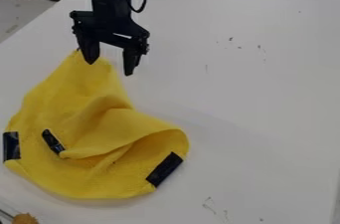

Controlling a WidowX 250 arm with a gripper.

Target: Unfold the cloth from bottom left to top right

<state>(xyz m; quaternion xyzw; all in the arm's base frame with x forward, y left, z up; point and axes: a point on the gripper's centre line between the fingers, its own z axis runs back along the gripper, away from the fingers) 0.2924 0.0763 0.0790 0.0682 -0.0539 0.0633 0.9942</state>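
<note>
Gripper (110, 68) at the top end of the yellow cloth (76, 93)

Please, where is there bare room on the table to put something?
The widest bare patch of white table lies to the picture's right of the yellow cloth and the gripper. Crowded: the lower left, where the cloth lies near a brown item, and the cloth's top, with the gripper over it.
</note>
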